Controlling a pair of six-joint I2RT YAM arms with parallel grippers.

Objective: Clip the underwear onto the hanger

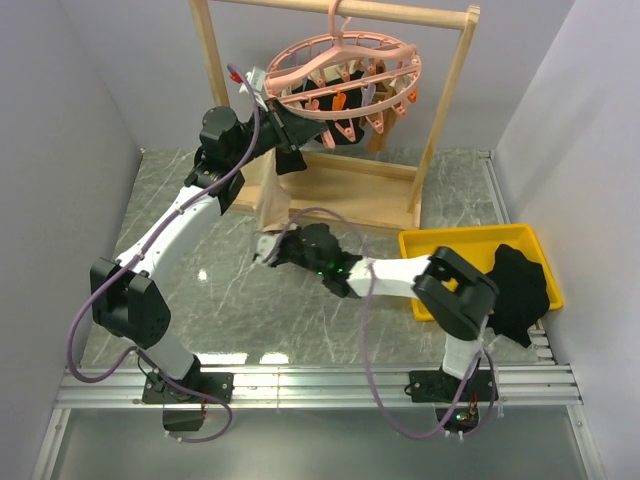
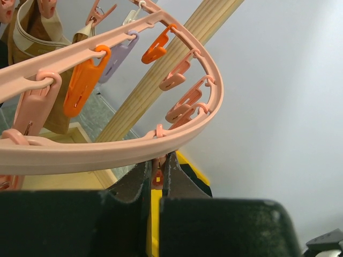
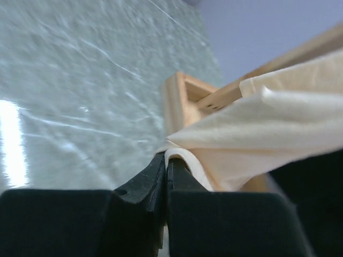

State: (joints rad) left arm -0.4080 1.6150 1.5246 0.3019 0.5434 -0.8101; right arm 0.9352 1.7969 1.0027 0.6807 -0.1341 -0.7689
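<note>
Shows the left pincer (image 2: 158, 160) pressed together on a pink clip (image 2: 157, 176) dangling under the rim of the hanger (image 2: 107, 152), presumably to squeeze the clip's mouth wide for cloth; shows the right pincer (image 3: 166, 160) clamped on a folded edge of the underwear (image 3: 268, 123), presumably to keep the cloth spread and offer it clipward; places the underwear from the right pincer's tips upward toward the left pincer, upper end apparently hung among clips, exact catch not visible. Around: wooden rack (image 1: 443, 120) beyond both pincers, bearing the hanger; orange clip (image 2: 80, 88) and neighbours crowded beside the left pincer, liable to snag; yellow tray (image 1: 440, 240) with black garment (image 1: 520, 285) to the right of the right pincer; worktop (image 1: 250, 310) beneath.
</note>
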